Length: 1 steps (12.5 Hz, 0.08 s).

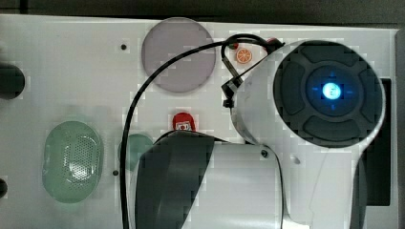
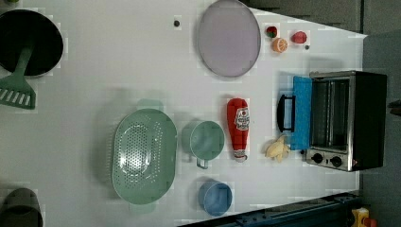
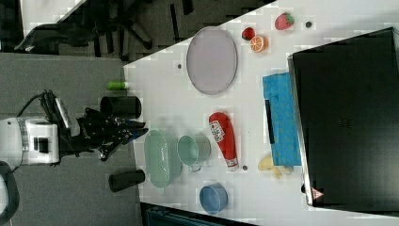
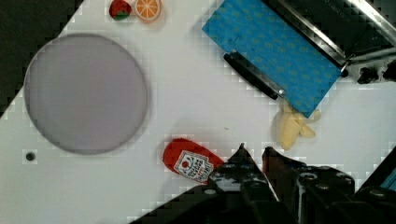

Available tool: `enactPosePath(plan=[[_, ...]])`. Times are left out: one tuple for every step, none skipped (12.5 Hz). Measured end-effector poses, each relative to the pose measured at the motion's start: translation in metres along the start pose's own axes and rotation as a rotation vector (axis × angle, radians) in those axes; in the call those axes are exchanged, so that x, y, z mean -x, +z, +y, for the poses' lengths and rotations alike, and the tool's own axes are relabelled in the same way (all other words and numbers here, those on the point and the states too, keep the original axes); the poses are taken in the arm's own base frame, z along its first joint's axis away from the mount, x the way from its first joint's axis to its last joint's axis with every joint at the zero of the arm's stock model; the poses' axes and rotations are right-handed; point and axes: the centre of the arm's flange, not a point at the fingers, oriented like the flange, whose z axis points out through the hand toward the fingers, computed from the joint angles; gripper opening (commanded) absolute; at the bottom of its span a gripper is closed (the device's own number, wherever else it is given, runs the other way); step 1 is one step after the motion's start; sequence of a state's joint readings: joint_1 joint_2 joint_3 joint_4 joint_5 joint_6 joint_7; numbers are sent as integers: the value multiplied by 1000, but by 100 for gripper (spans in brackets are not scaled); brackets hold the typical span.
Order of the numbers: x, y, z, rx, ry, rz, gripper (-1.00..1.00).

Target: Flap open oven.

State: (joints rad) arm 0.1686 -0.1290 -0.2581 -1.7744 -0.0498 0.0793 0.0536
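The oven (image 2: 347, 120) stands at the left view's right edge of the white table (image 2: 118, 71), and its blue door (image 2: 301, 112) is already folded down flat in front of the open cavity, with the black bar handle (image 2: 285, 112) at the outer edge; so I judge the task to be done, and what is left is only for the arm to go away and rest. The gripper (image 4: 254, 154) is well apart from the oven: in the right view it hangs high above the table, and only looks to be beyond the right view's left edge of it. In the wrist view its two fingertips stand close together with only a thin gap, and nothing is between them. The left view looks into the cavity and shows the knobs (image 2: 326, 159); the right view gives only the black top of the oven and the door beside it. The wrist view shows the banana (image 4: 292, 126) touching a corner of the door and the ketchup bottle (image 4: 189, 161) near the fingertips. The top view is mostly blocked by the arm, so the oven cannot be judged there.
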Motion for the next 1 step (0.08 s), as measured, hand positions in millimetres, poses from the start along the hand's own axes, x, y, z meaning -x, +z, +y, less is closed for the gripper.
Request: enactPosePath(plan=[[2, 1, -2, 5, -4, -3, -65]])
